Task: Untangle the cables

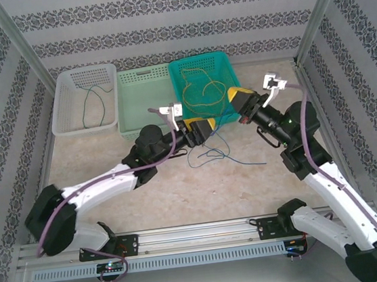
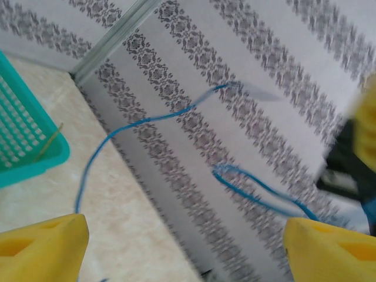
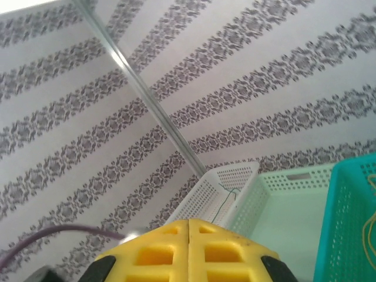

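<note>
One blue cable point(image 2: 147, 119): hair-thin, likely limp, light, slippery; pinch at loop. Left tool point(image 2: 187, 244) wide open, empty; right tool point(image 3: 189, 230) shut on the blue cable.

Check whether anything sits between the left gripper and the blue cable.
Nothing visible. The left gripper is open, and the blue cable loops just ahead of it, apart from the teal basket.

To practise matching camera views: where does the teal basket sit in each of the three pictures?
Top external: teal basket at the far side, centre.
Left wrist: at the left edge.
Right wrist: lower right corner.
Shared landmark: the striped wallpaper.
</note>
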